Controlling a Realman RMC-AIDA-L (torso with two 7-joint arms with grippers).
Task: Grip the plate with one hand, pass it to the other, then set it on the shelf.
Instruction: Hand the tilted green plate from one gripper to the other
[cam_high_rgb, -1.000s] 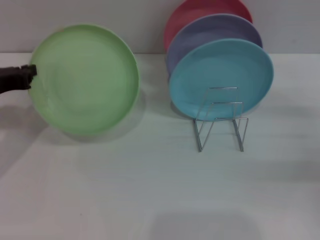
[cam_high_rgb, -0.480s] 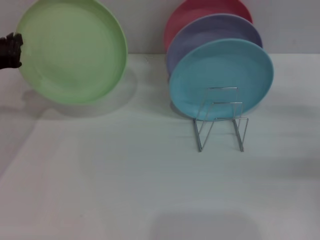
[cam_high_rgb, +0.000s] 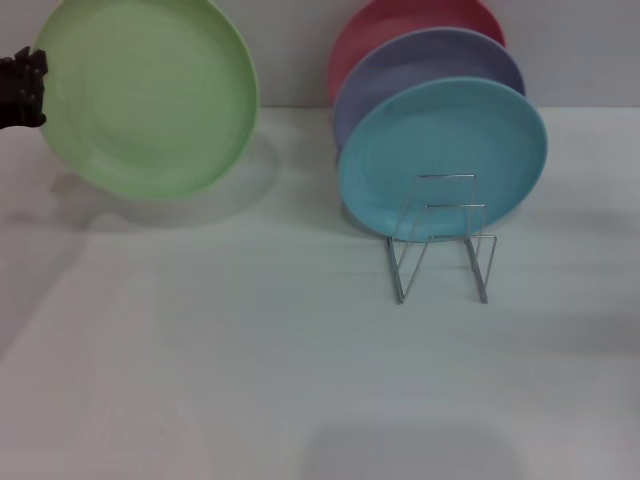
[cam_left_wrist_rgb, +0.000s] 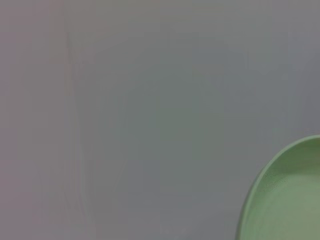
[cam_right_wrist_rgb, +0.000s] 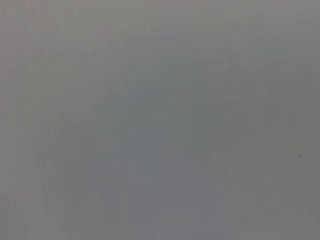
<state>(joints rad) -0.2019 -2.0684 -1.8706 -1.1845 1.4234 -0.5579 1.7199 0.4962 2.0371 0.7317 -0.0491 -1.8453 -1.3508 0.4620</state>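
The light green plate (cam_high_rgb: 148, 95) hangs in the air at the far left of the head view, tilted up on edge above the white table. My left gripper (cam_high_rgb: 30, 88) is black and is shut on the plate's left rim. Part of the green plate's rim also shows in the left wrist view (cam_left_wrist_rgb: 285, 200). The silver wire rack (cam_high_rgb: 442, 235) stands at the middle right; its front loops are empty. My right gripper is out of view; the right wrist view shows only blank grey.
A turquoise plate (cam_high_rgb: 442, 158), a lavender plate (cam_high_rgb: 430, 60) and a pink plate (cam_high_rgb: 410, 22) stand on edge in the rack's rear slots. The white table (cam_high_rgb: 250, 360) stretches in front; a grey wall lies behind.
My left gripper has lifted the green plate up off the table and a little to the left; it is still moving.
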